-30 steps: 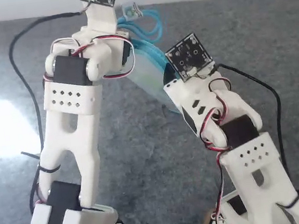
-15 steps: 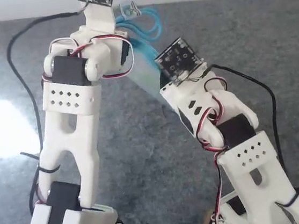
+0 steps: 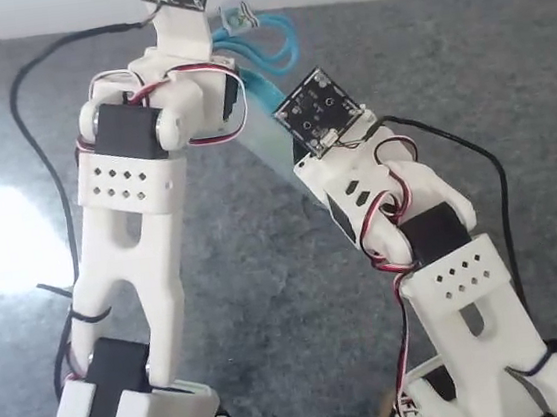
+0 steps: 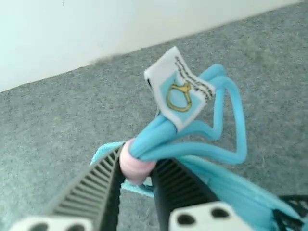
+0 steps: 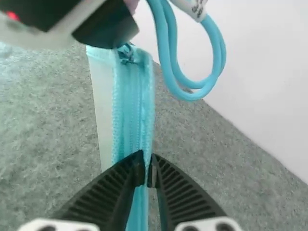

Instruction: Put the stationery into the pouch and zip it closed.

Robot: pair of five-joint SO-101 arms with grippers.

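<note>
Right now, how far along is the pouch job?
Done: the zip looks closed on the stretch between the tools; whether the stationery is inside I cannot tell. In hand: left tool clamps the cord's pink bead, right tool pinches the zip, pouch held between them. Left: probably finishing the zip and setting it down.
</note>
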